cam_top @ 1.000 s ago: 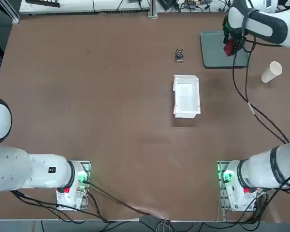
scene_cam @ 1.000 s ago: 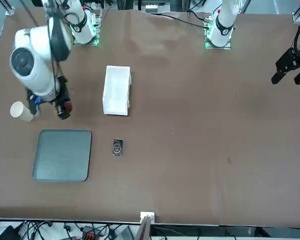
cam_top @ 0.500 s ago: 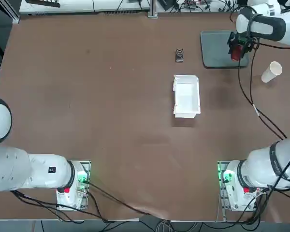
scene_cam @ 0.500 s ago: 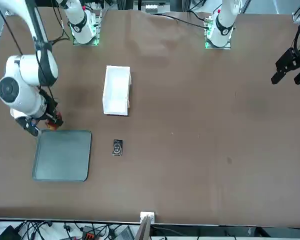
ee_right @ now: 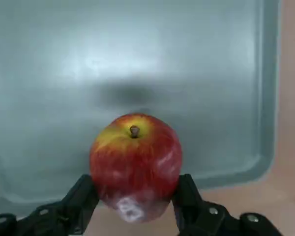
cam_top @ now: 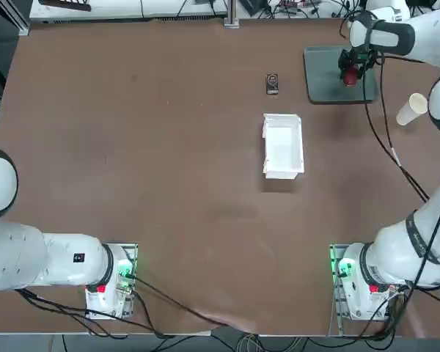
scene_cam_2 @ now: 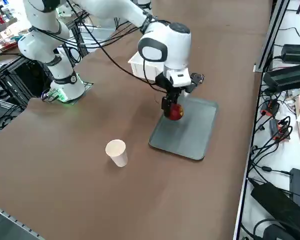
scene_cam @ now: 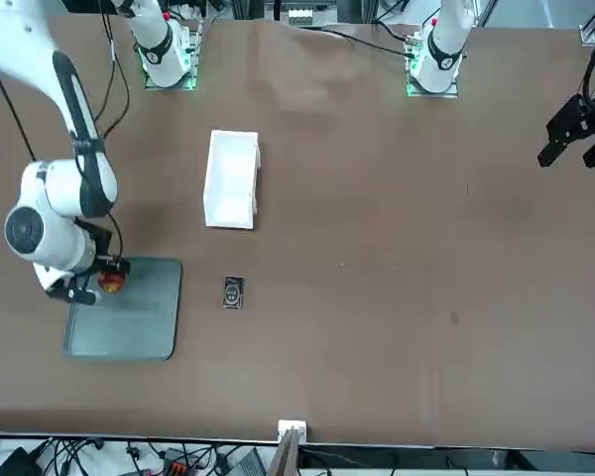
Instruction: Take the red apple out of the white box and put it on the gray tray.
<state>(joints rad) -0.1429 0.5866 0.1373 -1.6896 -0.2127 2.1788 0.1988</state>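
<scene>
Right claw (ee_right: 133,196) clamped on the red apple (ee_right: 135,164), stem showing, holding it just above the gray tray (cam_top: 324,77) near the surface's far right corner. White box (cam_top: 282,145) sits empty mid-surface, well apart. Paper cup (cam_top: 411,109) beside the tray; small dark gadget (cam_top: 272,83) on its other side.

Broad brown worktop (cam_top: 169,183), matte and evenly lit from overhead, soft shadows only. Tangled black cables (scene_cam_2: 275,125) along one edge, trailing over a pale floor beside black power units (scene_cam_2: 290,75). More cable clutter (scene_cam: 178,461) past another edge. Metal frame rail (scene_cam_2: 270,35) bordering the side.
</scene>
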